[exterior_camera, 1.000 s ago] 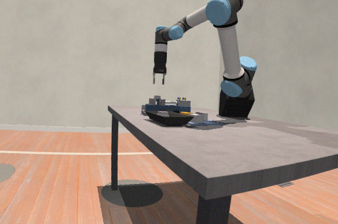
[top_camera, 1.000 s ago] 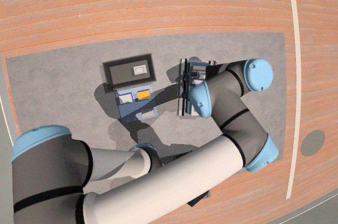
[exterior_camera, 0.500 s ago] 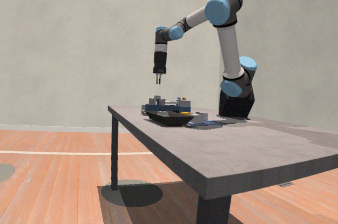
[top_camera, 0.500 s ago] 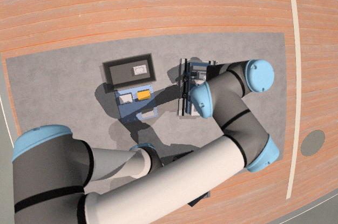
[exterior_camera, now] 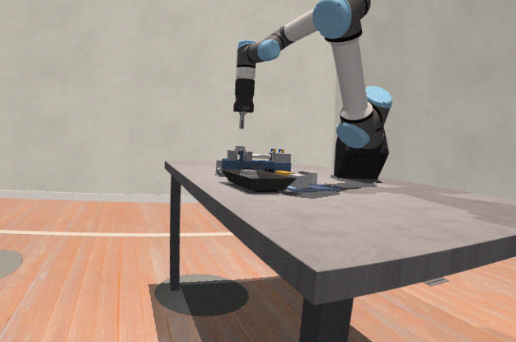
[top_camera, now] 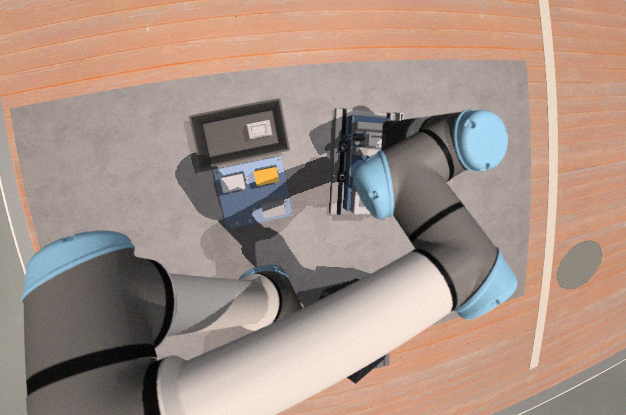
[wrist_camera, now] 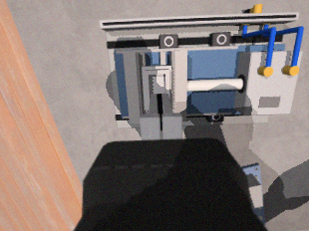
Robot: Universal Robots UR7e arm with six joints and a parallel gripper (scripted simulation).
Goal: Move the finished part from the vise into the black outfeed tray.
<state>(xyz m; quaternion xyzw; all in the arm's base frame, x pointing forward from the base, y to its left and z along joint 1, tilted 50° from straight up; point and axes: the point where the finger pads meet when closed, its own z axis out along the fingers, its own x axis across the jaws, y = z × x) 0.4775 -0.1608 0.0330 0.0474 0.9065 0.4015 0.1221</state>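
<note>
The vise (wrist_camera: pixel 199 73) stands on the grey table, and the finished part (wrist_camera: pixel 160 83), a light grey block with a pocket on top, sits between its jaws. My gripper (wrist_camera: pixel 159 105) is shut and empty, pointing straight down over the part. In the side view the gripper (exterior_camera: pixel 241 122) hangs well above the vise (exterior_camera: pixel 254 158), apart from it. The black outfeed tray (top_camera: pixel 240 133) lies left of the vise and holds one white part (top_camera: pixel 259 129) at its right end. In the overhead view my arm hides most of the vise (top_camera: pixel 353 157).
A blue fixture plate (top_camera: pixel 251 190) lies in front of the tray with a yellow block (top_camera: pixel 265 175) and a grey block (top_camera: pixel 233 182) on it. Blue handles with yellow knobs (wrist_camera: pixel 279 58) stick out at the vise's right end. The table's edge runs close on the left of the wrist view.
</note>
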